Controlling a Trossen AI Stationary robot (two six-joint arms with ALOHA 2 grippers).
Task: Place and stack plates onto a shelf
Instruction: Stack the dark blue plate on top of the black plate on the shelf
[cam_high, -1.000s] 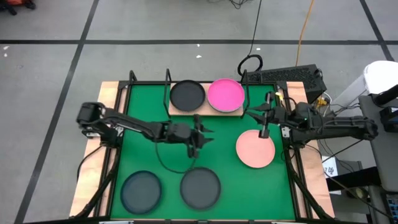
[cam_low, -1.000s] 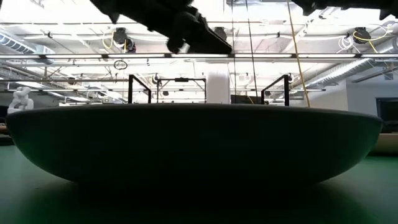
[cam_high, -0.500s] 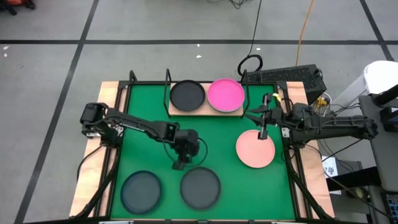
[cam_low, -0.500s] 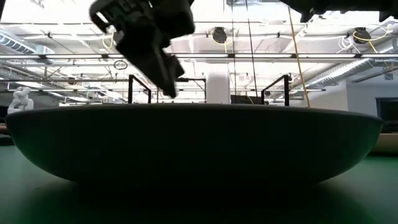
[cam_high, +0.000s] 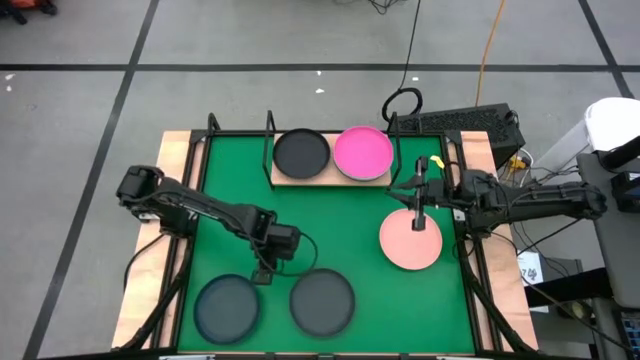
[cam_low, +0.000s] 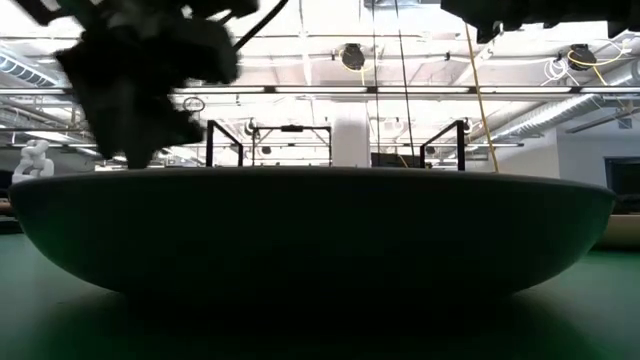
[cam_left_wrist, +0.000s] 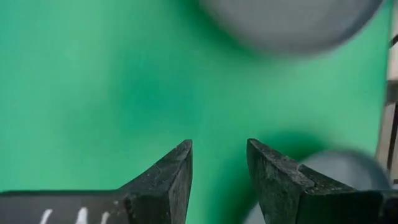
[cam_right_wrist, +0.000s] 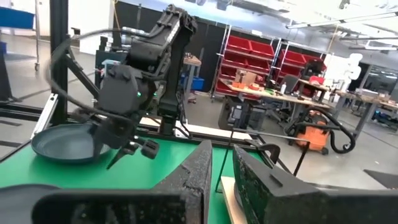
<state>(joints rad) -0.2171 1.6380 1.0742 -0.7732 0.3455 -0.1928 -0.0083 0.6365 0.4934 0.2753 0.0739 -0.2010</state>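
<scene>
The light-wood shelf (cam_high: 330, 176) lies at the mat's far side and bears a dark plate (cam_high: 301, 152) and the hot pink plate (cam_high: 362, 152) side by side. The salmon plate (cam_high: 410, 240) rests flat on the mat's right. Two dark plates (cam_high: 227, 305) (cam_high: 322, 300) sit near the near edge; one fills the low view (cam_low: 320, 230). My left gripper (cam_high: 264, 272) (cam_left_wrist: 219, 162) is open, pointing down over bare mat between those two. My right gripper (cam_high: 402, 188) (cam_right_wrist: 222, 171) hovers level above the salmon plate's far rim, fingers a narrow gap apart, holding nothing.
The green mat (cam_high: 230, 180) covers the wooden table. A black metal frame (cam_high: 212, 128) stands along its edges. Cables and a dark box (cam_high: 470, 122) lie past the far right corner. The left arm (cam_right_wrist: 143, 68) shows across the table in the right wrist view.
My left gripper has swung from the mat's middle toward the near left, coming down low between the two dark plates and turning to point downward; its fingers stay open. The plates have not moved.
</scene>
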